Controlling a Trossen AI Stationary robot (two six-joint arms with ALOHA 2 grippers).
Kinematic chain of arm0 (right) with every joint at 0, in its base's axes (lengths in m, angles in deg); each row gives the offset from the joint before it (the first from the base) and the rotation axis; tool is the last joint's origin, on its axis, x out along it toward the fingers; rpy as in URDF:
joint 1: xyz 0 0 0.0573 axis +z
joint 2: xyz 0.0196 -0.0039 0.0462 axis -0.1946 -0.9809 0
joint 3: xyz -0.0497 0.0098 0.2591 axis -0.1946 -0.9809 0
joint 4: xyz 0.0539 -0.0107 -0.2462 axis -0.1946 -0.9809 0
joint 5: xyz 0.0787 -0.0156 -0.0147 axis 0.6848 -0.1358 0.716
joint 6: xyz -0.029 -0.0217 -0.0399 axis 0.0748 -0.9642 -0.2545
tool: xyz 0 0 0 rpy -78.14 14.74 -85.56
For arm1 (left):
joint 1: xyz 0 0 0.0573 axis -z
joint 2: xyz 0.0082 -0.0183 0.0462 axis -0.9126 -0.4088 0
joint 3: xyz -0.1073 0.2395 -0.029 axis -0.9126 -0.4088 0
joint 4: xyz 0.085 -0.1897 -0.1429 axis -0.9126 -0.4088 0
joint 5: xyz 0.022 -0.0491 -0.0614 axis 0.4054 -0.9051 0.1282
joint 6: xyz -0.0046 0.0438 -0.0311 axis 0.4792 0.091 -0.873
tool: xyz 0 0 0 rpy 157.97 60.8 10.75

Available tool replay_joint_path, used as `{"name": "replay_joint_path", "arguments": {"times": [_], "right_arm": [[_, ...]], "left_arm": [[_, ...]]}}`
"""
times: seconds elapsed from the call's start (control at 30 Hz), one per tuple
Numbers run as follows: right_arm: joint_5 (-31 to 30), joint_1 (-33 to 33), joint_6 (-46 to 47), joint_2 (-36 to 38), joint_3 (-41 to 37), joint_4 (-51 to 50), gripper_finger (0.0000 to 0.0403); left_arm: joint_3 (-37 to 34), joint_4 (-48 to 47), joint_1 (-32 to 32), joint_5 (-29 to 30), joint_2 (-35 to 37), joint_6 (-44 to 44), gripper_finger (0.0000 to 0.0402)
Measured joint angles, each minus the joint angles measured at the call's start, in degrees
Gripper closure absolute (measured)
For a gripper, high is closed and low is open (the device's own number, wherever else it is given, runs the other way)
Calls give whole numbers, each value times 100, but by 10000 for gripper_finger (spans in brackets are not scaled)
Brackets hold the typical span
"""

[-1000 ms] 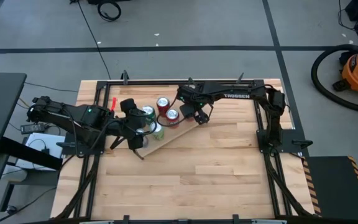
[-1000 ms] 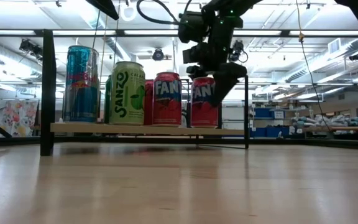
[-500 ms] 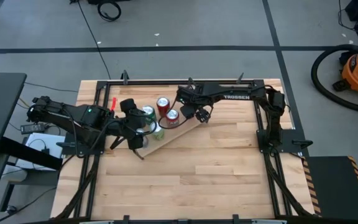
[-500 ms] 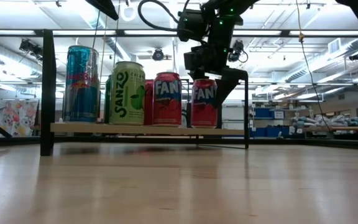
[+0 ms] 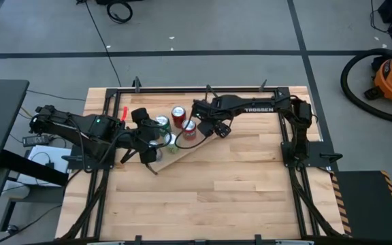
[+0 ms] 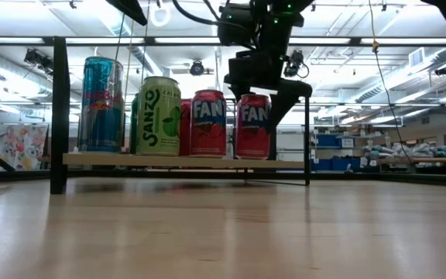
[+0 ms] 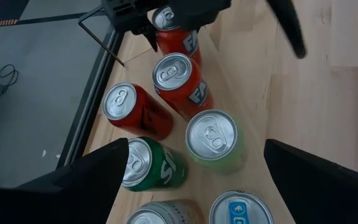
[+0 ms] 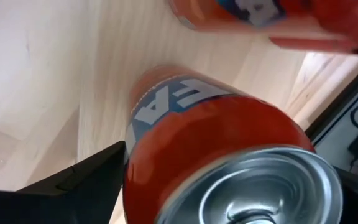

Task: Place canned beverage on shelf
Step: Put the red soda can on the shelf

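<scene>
The red Fanta can (image 6: 252, 126) stood slightly tilted on the shelf (image 6: 180, 160), at the right end of the row in the middle of the low view; the right gripper (image 6: 263, 87) was over it, one finger on each side of the can, but I cannot tell if they already pinched it; beside it stood a second Fanta can (image 6: 208, 124), a green can (image 6: 158, 115) and a tall blue can (image 6: 101, 105); the left gripper (image 5: 150, 155), fingers spread wide, hovered at the shelf's lower left end in the high view, holding nothing.
</scene>
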Motion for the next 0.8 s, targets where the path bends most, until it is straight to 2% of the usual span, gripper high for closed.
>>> {"name": "replay_joint_path", "arguments": {"times": [0.17,0.47,0.8], "right_arm": [[1,46,182,-2,0,167,33],[-171,46,193,-2,0,173,4],[-292,61,234,66,0,160,3]], "left_arm": [[0,0,1,-1,0,0,15],[0,-6,0,-2,-2,-2,15],[0,-57,1,-2,-2,-26,15]]}}
